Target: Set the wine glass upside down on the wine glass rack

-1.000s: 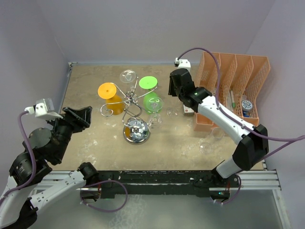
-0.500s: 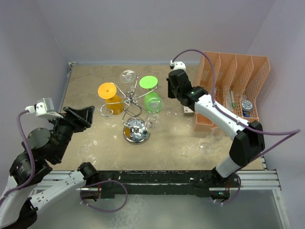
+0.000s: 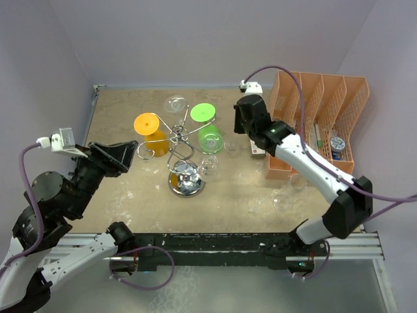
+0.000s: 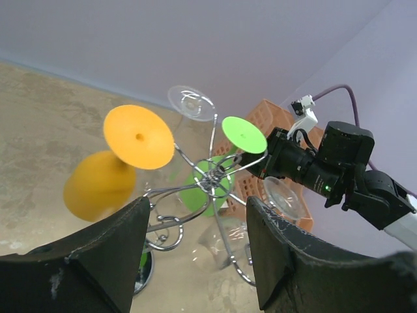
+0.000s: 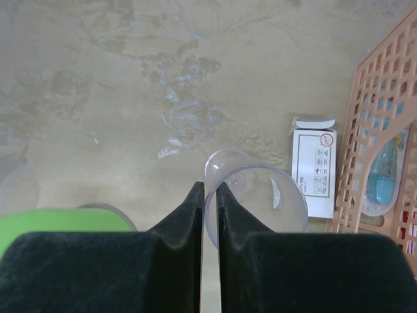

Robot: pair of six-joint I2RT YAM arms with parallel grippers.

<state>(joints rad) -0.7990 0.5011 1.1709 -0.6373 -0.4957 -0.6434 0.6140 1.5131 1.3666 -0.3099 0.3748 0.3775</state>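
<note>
The chrome wine glass rack (image 3: 186, 184) stands mid-table; it also shows in the left wrist view (image 4: 215, 179). An orange glass (image 3: 147, 124), a green glass (image 3: 208, 138) and a clear glass (image 3: 174, 103) hang on it upside down. My right gripper (image 3: 247, 132) is right of the rack. In the right wrist view the right gripper (image 5: 210, 187) is shut on the rim of a clear wine glass (image 5: 260, 195), held above the table. The held glass also shows in the left wrist view (image 4: 283, 199). My left gripper (image 3: 116, 156) is open and empty, left of the rack.
An orange mesh file organiser (image 3: 326, 111) stands at the right. A small white box (image 5: 313, 171) lies beside it. Two more clear glasses (image 3: 282, 201) lie near the right front. Another clear glass (image 3: 208, 164) hangs upside down on the rack. Walls close the back and sides.
My right gripper has closed on the rim of the clear glass. My left gripper has moved a little forward toward the rack.
</note>
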